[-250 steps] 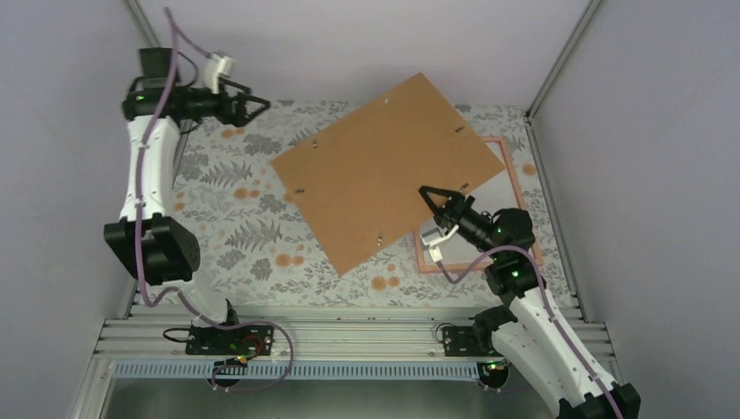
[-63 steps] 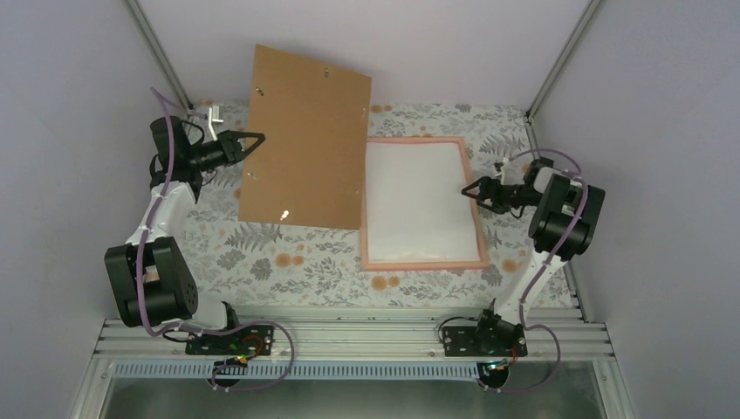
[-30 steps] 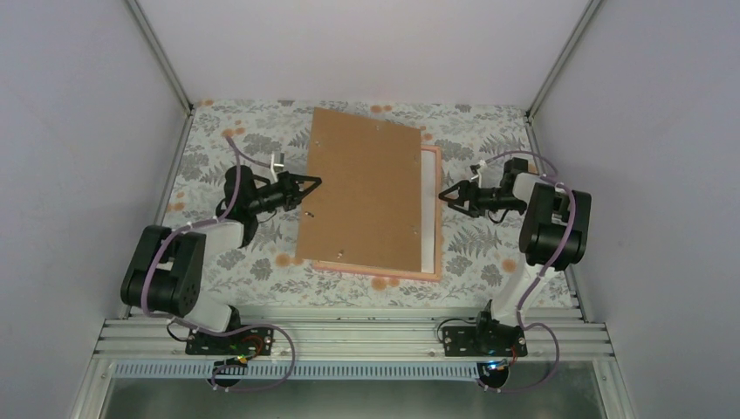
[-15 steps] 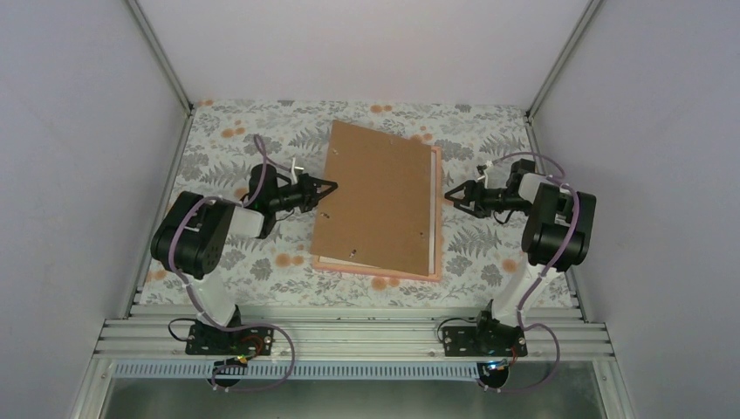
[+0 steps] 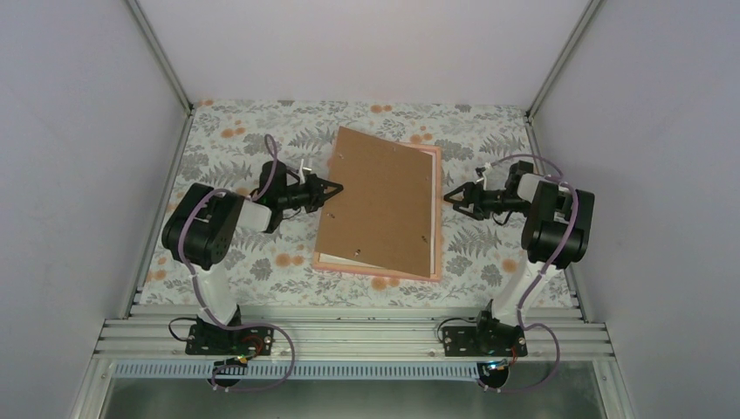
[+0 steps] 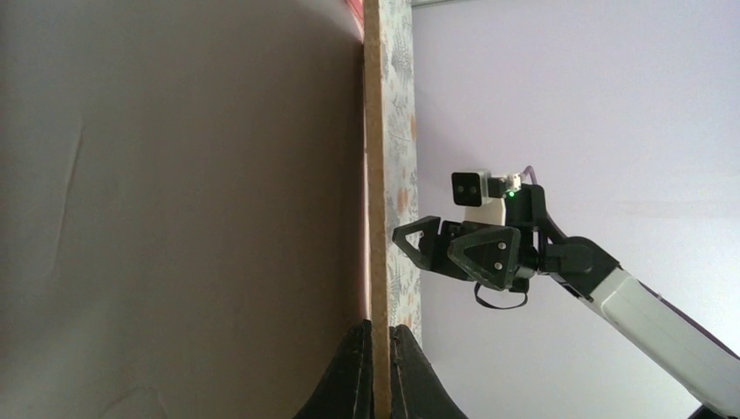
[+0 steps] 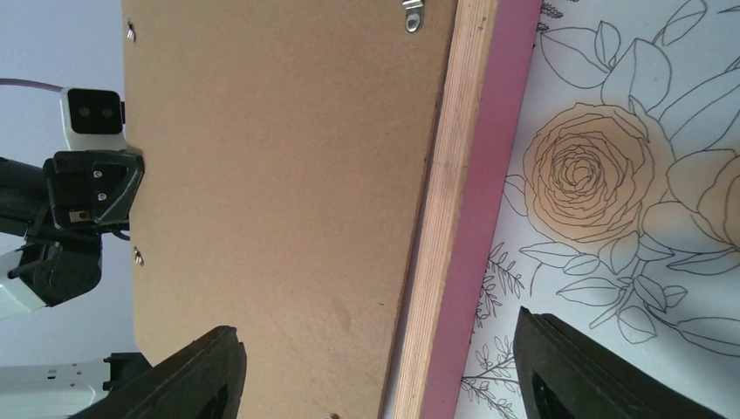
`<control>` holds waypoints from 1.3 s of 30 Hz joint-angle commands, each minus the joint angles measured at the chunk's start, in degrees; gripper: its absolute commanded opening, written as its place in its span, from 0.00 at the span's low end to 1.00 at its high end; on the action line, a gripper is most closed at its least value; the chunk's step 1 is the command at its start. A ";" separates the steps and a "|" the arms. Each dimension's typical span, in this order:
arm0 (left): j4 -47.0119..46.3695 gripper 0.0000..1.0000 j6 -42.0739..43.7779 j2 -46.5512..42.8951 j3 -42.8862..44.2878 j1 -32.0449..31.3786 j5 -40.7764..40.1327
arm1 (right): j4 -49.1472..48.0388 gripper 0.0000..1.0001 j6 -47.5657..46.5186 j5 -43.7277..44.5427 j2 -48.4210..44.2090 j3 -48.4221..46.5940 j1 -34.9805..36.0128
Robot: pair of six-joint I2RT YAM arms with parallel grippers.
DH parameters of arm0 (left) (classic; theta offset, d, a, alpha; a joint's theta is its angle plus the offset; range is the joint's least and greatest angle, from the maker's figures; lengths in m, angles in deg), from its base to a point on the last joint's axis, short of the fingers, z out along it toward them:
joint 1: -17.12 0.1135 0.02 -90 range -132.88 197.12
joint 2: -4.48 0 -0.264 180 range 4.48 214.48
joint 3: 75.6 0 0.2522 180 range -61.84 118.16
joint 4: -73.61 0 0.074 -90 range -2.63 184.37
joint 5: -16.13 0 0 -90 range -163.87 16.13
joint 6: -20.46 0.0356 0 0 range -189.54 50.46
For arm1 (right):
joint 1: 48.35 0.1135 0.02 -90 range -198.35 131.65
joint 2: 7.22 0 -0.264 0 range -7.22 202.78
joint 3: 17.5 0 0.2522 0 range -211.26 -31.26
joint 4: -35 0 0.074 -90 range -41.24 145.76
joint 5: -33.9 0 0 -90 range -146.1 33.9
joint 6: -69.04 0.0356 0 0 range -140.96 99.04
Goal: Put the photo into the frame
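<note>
The pink frame [image 5: 377, 271] lies flat on the floral cloth, and its pink rim [image 7: 502, 175] also shows as a strip right of the middle of the right wrist view. A brown cardboard board [image 5: 380, 205] covers most of it. Only a thin white strip of the photo [image 5: 433, 246] shows past the board's right and near edges. My left gripper [image 5: 336, 188] is shut on the board's left edge [image 6: 375, 175], holding that side slightly raised, as the left wrist view shows [image 6: 378, 336]. My right gripper [image 5: 449, 199] is open just right of the frame, holding nothing, its jaws wide in its own view [image 7: 375, 325].
The floral cloth [image 5: 236, 148] covers the table inside grey walls. Aluminium posts stand at the back corners and a rail [image 5: 349, 336] runs along the near edge. Small metal clips [image 7: 412, 17] sit on the board's face.
The left gripper has taken the board from the right one and brought it down to nearly flat over the frame. The right gripper has come down and opened.
</note>
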 commanded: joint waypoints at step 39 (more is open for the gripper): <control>1.34 0.02 6.19 5.85 5.56 -2.43 -7.51 | -0.67 0.73 -0.38 -1.63 3.01 0.73 0.01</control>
